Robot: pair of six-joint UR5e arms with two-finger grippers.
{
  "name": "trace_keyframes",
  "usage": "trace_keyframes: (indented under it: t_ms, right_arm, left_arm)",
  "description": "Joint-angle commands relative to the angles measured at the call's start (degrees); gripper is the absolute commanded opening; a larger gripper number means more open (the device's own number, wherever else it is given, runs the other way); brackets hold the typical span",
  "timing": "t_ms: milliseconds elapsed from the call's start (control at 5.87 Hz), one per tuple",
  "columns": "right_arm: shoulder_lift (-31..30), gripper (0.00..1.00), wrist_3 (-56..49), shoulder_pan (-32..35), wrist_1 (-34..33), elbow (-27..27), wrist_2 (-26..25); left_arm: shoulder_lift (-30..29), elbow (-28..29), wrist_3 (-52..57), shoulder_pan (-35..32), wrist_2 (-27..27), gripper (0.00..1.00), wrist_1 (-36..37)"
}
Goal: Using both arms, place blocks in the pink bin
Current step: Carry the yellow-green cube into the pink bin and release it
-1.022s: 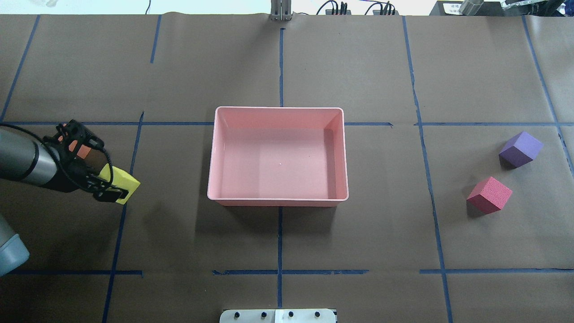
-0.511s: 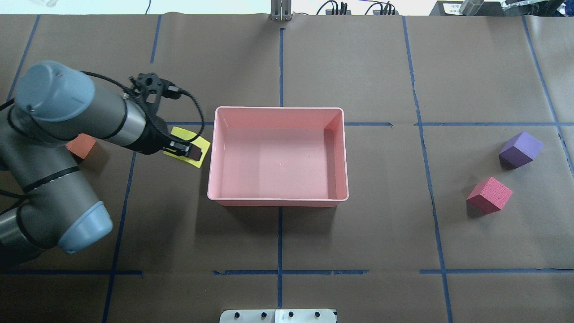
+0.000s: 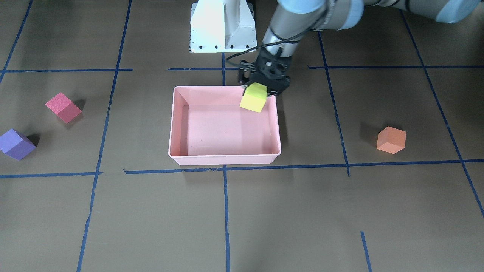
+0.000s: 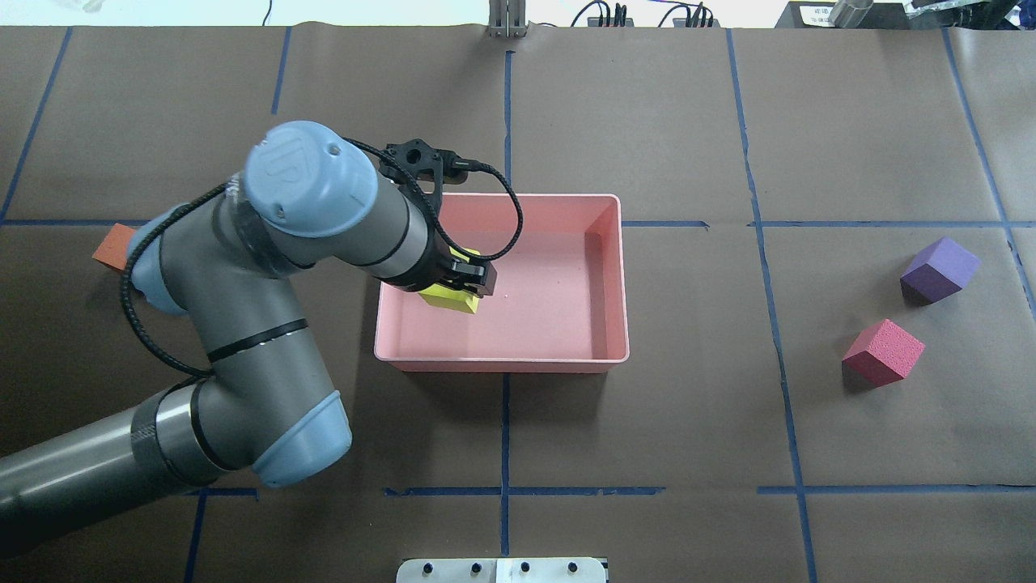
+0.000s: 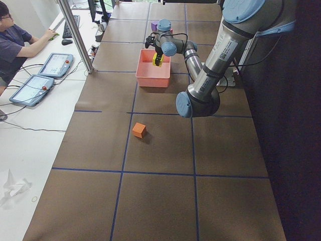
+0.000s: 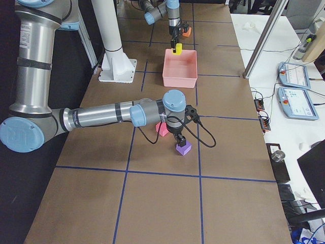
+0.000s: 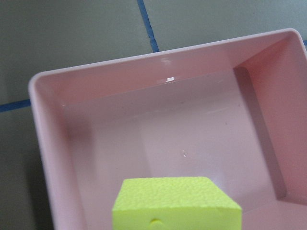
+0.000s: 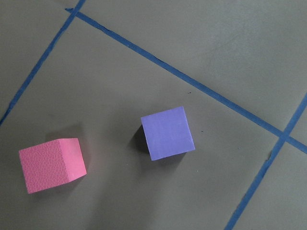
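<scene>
— Fingers (image 4: 479,277) of the left gripper (image 4: 460,287) are clamped on the yellow block (image 4: 447,300), which has been carried from the counter's (image 4: 647,421) left side to above the pink bin (image 4: 502,363).
— Release is called for next. Far right, over the purple block (image 6: 183,149), the right gripper's opening cannot be told.

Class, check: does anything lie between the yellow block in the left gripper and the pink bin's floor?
Nothing visible does. The left gripper holds the yellow block above the pink bin, whose floor below is bare.

Left arm (image 4: 243,324) bent, left gripper (image 3: 258,90) pointing down, clamped on yellow block (image 3: 253,101) — right arm (image 6: 101,116) outstretched, right gripper (image 6: 179,143) down, closure unreadable.
</scene>
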Motion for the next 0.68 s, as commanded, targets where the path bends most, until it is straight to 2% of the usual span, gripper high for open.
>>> trace_keyframes:
  t_ms: [0,170,511]
  right_arm:
    - [0.12,1.0,0.75,-4.35,16.14,-10.82,-0.63]
    - [1.6,1.0,4.59,-6.54,20.42,-13.33,-0.63]
    - [7.12,1.0,4.9,-10.77,20.38,-17.81,-4.3]
  left_arm:
    - [-0.73,1.28,-1.17,2.03,3.93,1.0,0.33]
    - [-0.73,1.2,-1.17,2.12,3.93,1.0,0.33]
    - [-0.73,1.11,-1.26,2.56,3.93,1.0,0.33]
